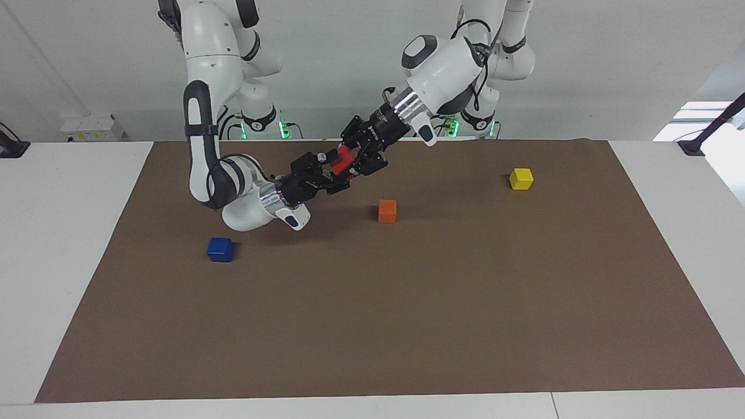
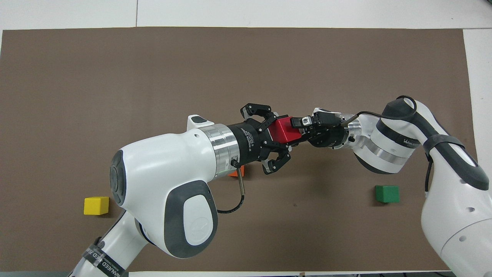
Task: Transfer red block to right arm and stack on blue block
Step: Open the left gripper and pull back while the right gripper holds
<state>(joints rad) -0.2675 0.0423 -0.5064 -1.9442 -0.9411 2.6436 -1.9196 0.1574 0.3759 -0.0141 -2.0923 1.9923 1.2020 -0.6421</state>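
Observation:
My left gripper (image 1: 351,158) is shut on the red block (image 1: 343,157) and holds it in the air over the mat, farther from the robots than the orange cube. My right gripper (image 1: 334,171) meets it there, open, with its fingers on either side of the block's free end. In the overhead view the red block (image 2: 282,130) sits between the left gripper (image 2: 287,133) and the right gripper (image 2: 299,133). The blue block (image 1: 220,249) lies on the mat toward the right arm's end of the table. In the overhead view it is hidden under the right arm.
An orange cube (image 1: 387,210) lies mid-mat, mostly hidden under the left arm in the overhead view (image 2: 233,174). A yellow cube (image 1: 521,178) lies toward the left arm's end. A green cube (image 2: 387,193) lies by the right arm, hidden in the facing view.

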